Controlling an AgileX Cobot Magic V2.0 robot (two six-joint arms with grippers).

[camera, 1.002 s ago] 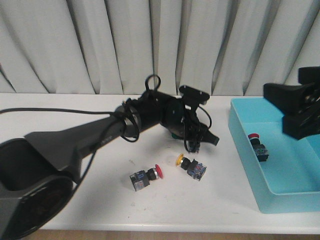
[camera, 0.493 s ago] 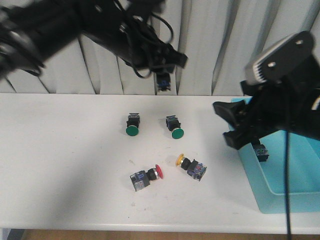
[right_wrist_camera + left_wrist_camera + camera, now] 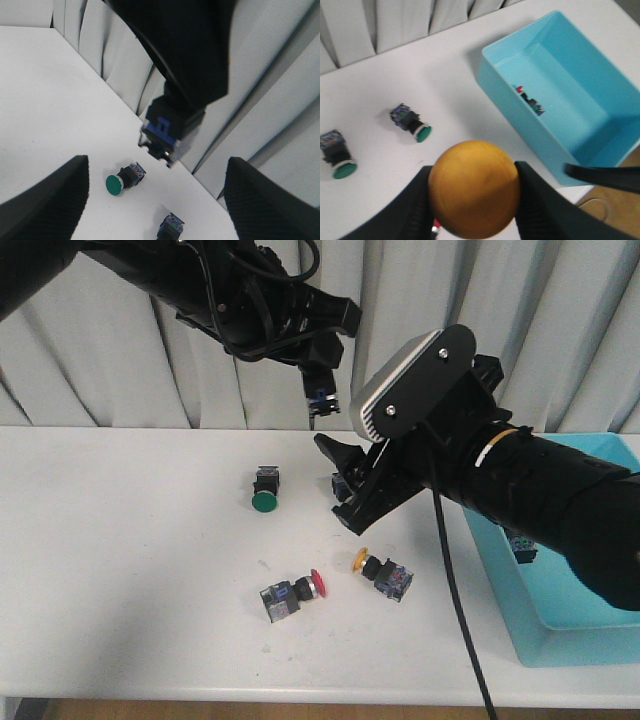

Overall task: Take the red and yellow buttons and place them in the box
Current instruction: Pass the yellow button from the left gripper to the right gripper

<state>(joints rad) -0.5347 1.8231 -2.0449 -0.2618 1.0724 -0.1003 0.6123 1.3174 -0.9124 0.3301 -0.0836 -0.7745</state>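
We see the white table [image 3: 120, 570] with the blue box [image 3: 560, 625] at its right edge, 1 red button [image 3: 529, 100] lying inside. Our right gripper [image 3: 345, 485] hangs over the table, fingers apart. Our left gripper [image 3: 320, 390], raised high, is clamped on a yellow button [image 3: 474, 196]. Another yellow button [image 3: 382, 571] and a red one [image 3: 292, 593] lie near 2 green buttons [image 3: 264, 488].

Box [image 3: 510, 107] – smooth turquoise plastic; yellow btn cap [image 3: 474, 189] – matt; table [image 3: 120, 560] matt white.

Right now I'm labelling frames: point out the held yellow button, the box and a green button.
yellow button [image 3: 474, 188], left wrist view, cap face
box [image 3: 512, 98], left wrist view, outer wall
green button [image 3: 264, 501], front view, cap
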